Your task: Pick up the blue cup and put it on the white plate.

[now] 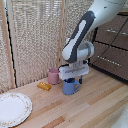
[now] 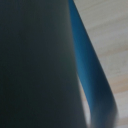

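Observation:
The blue cup (image 1: pixel 69 88) stands upright on the wooden table, its handle toward the exterior view's right. My gripper (image 1: pixel 74 79) is lowered straight onto its rim, and the white hand partly hides the fingertips and the cup's mouth. In the wrist view the blue cup (image 2: pixel 93 75) fills the frame very close and blurred, as a blue wall beside a large dark area. Whether the fingers are pressed on the wall cannot be made out. The white plate (image 1: pixel 12 108) lies flat near the front at the exterior view's left, well apart from the cup.
A pink mug (image 1: pixel 53 76) stands just behind the blue cup toward the exterior view's left. A small orange object (image 1: pixel 44 86) lies between the mugs and the plate. A slatted screen backs the table, with dark drawers (image 1: pixel 112 45) at the right.

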Robot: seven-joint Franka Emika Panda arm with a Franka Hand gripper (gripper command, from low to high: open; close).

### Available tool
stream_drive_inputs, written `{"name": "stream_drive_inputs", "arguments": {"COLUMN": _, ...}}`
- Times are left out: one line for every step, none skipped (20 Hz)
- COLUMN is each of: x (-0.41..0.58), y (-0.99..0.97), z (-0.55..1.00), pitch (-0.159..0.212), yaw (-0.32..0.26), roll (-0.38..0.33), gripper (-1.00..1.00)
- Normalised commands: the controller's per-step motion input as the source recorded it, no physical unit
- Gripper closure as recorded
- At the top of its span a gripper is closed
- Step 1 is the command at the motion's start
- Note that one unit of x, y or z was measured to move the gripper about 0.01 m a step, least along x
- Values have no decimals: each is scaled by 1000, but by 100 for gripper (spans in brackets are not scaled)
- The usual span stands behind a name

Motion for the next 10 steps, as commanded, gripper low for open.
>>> {"name": "stream_drive_inputs", "arguments": {"x": 0, "y": 0, "z": -131, "pitch": 10, "yaw": 96, "roll": -2, "gripper": 100}}
{"name": "stream_drive_inputs", "arguments": {"x": -66, "y": 0, "z": -106, "pitch": 26, "yaw": 88, "roll": -9, "gripper": 100}}
{"name": "stream_drive_inputs", "arguments": {"x": -163, "y": 0, "z": -97, "pitch": 28, "yaw": 77, "roll": -11, "gripper": 100}}
{"name": "stream_drive_inputs", "arguments": {"x": -223, "y": 0, "z": -83, "pitch": 29, "yaw": 50, "roll": -16, "gripper": 100}}
{"name": "stream_drive_inputs", "arguments": {"x": -297, "y": 34, "z": -94, "pitch": 26, "yaw": 33, "roll": -25, "gripper": 100}}
{"name": "stream_drive_inputs", "arguments": {"x": -363, "y": 14, "z": -111, "pitch": 29, "yaw": 46, "roll": -28, "gripper": 100}}
{"name": "stream_drive_inputs", "arguments": {"x": -391, "y": 34, "z": -114, "pitch": 31, "yaw": 55, "roll": -43, "gripper": 100}}
{"name": "stream_drive_inputs", "arguments": {"x": -323, "y": 169, "z": -37, "pitch": 0, "yaw": 25, "roll": -43, "gripper": 100}}
{"name": "stream_drive_inputs", "arguments": {"x": -403, "y": 163, "z": -23, "pitch": -5, "yaw": 40, "roll": -41, "gripper": 100}}
{"name": "stream_drive_inputs", "arguments": {"x": -371, "y": 77, "z": 0, "pitch": -26, "yaw": 12, "roll": -19, "gripper": 100}}
